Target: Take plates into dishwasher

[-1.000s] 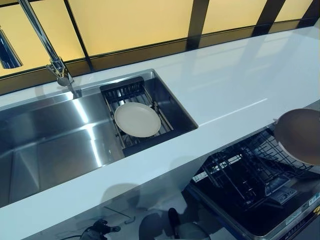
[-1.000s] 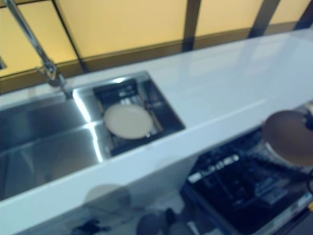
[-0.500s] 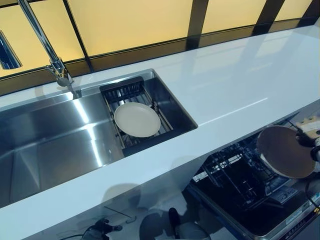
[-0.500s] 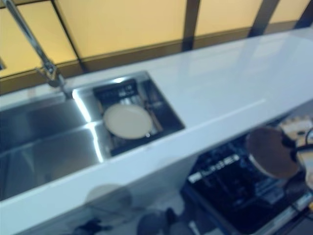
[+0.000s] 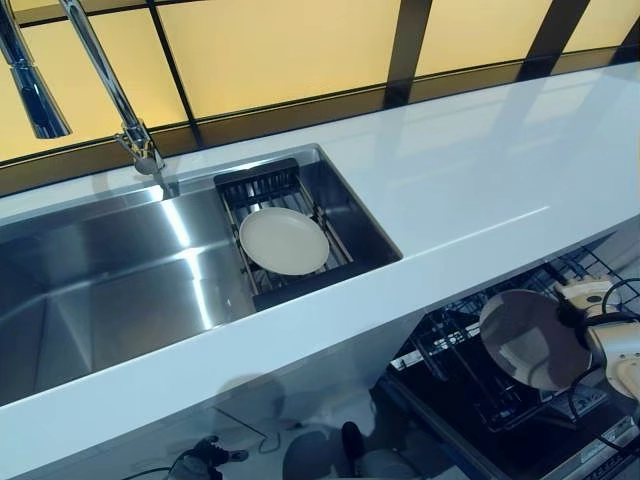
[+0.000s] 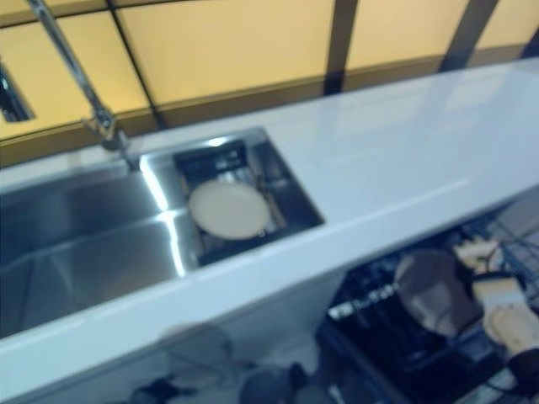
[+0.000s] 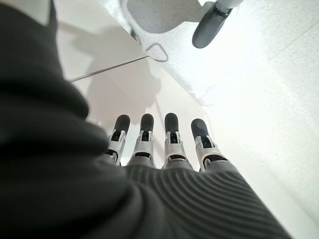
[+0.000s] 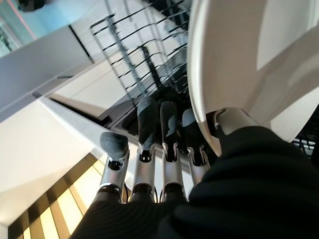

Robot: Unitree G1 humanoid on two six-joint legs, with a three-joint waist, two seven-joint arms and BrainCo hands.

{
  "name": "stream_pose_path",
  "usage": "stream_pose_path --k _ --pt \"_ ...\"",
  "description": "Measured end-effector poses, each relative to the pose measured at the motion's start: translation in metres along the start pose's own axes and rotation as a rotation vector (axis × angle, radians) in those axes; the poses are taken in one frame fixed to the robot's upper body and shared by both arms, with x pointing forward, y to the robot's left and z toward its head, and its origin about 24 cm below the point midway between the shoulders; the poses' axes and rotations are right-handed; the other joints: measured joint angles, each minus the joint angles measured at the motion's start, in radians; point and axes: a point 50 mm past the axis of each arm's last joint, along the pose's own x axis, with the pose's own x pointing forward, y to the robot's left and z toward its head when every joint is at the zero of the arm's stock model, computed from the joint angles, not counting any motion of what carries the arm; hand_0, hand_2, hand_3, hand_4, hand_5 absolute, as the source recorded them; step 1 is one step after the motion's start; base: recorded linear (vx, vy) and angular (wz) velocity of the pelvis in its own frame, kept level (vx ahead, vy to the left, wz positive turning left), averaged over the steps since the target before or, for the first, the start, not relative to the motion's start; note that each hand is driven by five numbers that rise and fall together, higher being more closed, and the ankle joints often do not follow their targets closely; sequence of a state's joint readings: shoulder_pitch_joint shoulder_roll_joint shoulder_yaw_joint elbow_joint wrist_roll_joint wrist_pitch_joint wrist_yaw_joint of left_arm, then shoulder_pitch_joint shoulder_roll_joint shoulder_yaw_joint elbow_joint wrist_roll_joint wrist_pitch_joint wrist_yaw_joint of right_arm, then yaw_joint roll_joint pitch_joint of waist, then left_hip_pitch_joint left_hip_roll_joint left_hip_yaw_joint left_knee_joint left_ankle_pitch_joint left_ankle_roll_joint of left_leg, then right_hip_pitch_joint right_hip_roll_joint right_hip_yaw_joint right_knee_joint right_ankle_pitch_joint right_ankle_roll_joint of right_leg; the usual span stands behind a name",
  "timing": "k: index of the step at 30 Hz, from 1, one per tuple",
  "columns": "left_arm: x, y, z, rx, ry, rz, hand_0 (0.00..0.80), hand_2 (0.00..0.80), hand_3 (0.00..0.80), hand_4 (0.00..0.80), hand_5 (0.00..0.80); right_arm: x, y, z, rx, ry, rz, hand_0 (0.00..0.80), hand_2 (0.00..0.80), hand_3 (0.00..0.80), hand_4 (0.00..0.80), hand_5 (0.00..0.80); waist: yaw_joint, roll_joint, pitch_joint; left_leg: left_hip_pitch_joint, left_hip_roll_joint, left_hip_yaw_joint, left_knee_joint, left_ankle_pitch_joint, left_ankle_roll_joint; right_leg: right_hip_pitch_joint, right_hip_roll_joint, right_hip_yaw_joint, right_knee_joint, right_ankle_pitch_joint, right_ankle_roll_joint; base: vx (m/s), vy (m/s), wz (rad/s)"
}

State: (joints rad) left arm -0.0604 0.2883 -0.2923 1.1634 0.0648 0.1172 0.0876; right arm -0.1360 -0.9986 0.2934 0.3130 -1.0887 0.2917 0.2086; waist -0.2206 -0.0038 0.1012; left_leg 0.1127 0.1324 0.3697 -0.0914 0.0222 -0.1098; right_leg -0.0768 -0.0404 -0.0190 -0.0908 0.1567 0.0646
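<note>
Closest to you, the right hand (image 5: 612,345) has a plate (image 5: 531,340) pinched by its edge, thumb on one face and fingers (image 8: 149,124) on the other. The plate is up on edge, tilted, hanging just over the open dishwasher rack (image 5: 470,385). You can't tell from these views whether the rim touches the wires. The rack is a dark wire basket pulled out below the counter, and the only thing you can make out in it is its own rows of prongs (image 8: 134,55).

Your left hand (image 7: 159,144) shows in its own wrist view and at the bottom edge of both eye views: fingers straight, side by side, holding nothing, pointed at a pale floor.

Going further back, the white countertop (image 5: 480,170) runs across the whole scene. Set into it is the steel sink (image 5: 110,280). The sink's right end holds a black wire drainer (image 5: 262,190), and a second cream plate (image 5: 284,241) lies flat in that drainer, face up. The rest of the basin is bare metal. The tall faucet (image 5: 120,110) stands at the sink's far edge, with yellow panels (image 5: 280,50) behind.
</note>
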Motion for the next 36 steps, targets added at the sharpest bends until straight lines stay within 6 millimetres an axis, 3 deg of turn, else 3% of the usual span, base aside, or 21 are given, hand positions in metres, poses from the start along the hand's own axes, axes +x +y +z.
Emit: stream_pose_path --k 11,24,36 --pt "0.0 -0.001 -0.002 0.001 0.007 -0.005 0.0 0.0 0.0 0.0 0.0 0.007 0.03 0.023 0.064 0.061 0.15 0.8 0.8 0.8 0.8 0.8 0.068 -0.002 -0.005 0.002 0.001 -0.026 0.001 0.002 0.001 0.016 -0.003 -0.025 0.0 -0.005 -0.006 0.01 -0.011 0.06" --pt "-0.001 -0.002 -0.006 0.035 0.009 -0.021 0.0 0.0 0.0 0.0 0.0 0.008 0.072 0.054 0.117 0.105 0.355 0.8 0.8 0.8 0.8 0.8 0.119 0.002 -0.022 0.004 -0.002 -0.067 0.0 0.006 0.004 0.04 -0.013 -0.064 0.0 -0.013 -0.017 0.015 0.007 0.09" --pt "-0.001 -0.003 -0.005 0.05 0.002 -0.031 0.0 0.0 0.0 0.0 0.0 0.008 0.08 0.058 0.14 0.162 0.382 0.8 0.8 0.8 0.8 0.8 0.155 0.003 -0.041 0.005 -0.001 -0.082 0.0 0.01 0.004 0.049 -0.015 -0.08 0.0 -0.014 -0.019 0.003 0.005 0.03"
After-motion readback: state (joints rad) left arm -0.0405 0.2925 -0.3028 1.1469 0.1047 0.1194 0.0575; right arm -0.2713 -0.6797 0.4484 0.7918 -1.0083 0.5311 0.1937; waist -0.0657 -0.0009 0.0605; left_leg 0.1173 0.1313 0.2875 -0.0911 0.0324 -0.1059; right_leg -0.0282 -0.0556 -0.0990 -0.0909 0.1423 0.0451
